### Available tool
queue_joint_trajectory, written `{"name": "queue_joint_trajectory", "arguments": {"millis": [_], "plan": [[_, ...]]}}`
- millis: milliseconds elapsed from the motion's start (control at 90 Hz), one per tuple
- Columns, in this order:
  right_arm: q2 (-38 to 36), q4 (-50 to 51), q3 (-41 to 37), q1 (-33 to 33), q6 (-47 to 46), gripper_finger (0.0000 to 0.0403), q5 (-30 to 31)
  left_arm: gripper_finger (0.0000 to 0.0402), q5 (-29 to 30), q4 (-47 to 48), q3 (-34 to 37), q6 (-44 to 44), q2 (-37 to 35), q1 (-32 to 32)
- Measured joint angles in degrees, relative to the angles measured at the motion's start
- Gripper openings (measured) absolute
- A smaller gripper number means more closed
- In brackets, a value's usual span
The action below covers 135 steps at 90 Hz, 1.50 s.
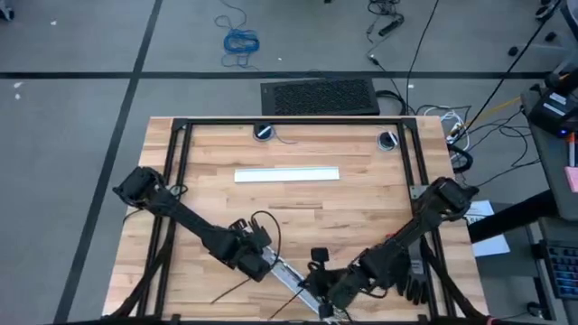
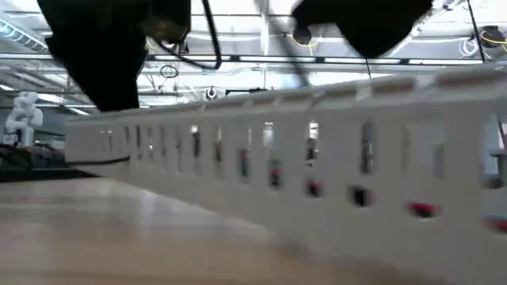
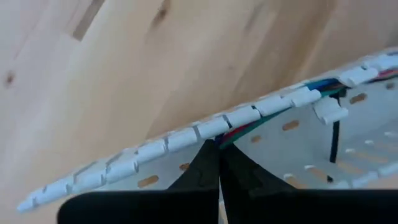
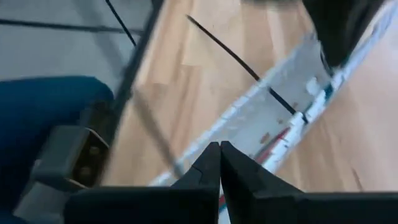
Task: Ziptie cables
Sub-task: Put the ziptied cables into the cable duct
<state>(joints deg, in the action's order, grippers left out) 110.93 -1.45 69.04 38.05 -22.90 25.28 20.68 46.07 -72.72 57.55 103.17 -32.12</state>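
A white slotted strip [image 1: 291,278] lies slantwise near the table's front edge and fills the low view [image 2: 317,174]. Thin red, green and blue cables [image 3: 292,102] run inside it along its slotted wall. One dark ziptie [image 3: 335,140] stands across the strip. It runs on over the wood [image 4: 233,56]. Another thin dark ziptie [image 1: 230,291] lies on the wood to the strip's left. My left gripper [image 1: 265,262] is shut at the strip's left end. My right gripper [image 1: 327,291] is shut over the strip's right part. My left gripper has its shut fingertips [image 3: 208,163] at the cables' end [image 3: 225,135], just under the strip's slotted wall; the cables run off from the tips along that wall. The cables lie in the strip, which rests on the table. My right gripper's shut tips [image 4: 211,163] hang over the strip's near wall [image 4: 239,121]; whether they touch it, I cannot tell.
A second white strip [image 1: 287,174] lies across the table's middle. Two round fittings [image 1: 264,132] [image 1: 388,140] sit by the far edge, with a black mat [image 1: 319,97] beyond. A blue coiled cable [image 1: 241,41] lies on the floor. Something blue [image 4: 43,118] shows past the front edge.
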Motion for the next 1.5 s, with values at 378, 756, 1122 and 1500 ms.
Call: {"name": "queue_joint_trajectory", "arguments": {"millis": [378,756,1122,1500], "plan": [[3.1,5.2,0.0,-4.1,-4.6,0.0,0.0,0.0,0.0,-5.0,-0.5,-4.7,-0.1,-1.6],[3.1,6.9,0.1,-4.7,-4.8,0.0,0.2,0.0,-0.4,-6.1,-0.5,-10.2,-0.1,-4.1],[3.1,7.2,0.1,-4.7,-4.9,0.0,0.0,0.0,-0.6,2.8,-0.5,-17.4,-0.1,-5.0],[3.1,7.5,0.1,-4.7,-4.7,0.0,-0.1,0.0009,1.4,1.8,2.1,-19.5,0.3,-0.8]]}}
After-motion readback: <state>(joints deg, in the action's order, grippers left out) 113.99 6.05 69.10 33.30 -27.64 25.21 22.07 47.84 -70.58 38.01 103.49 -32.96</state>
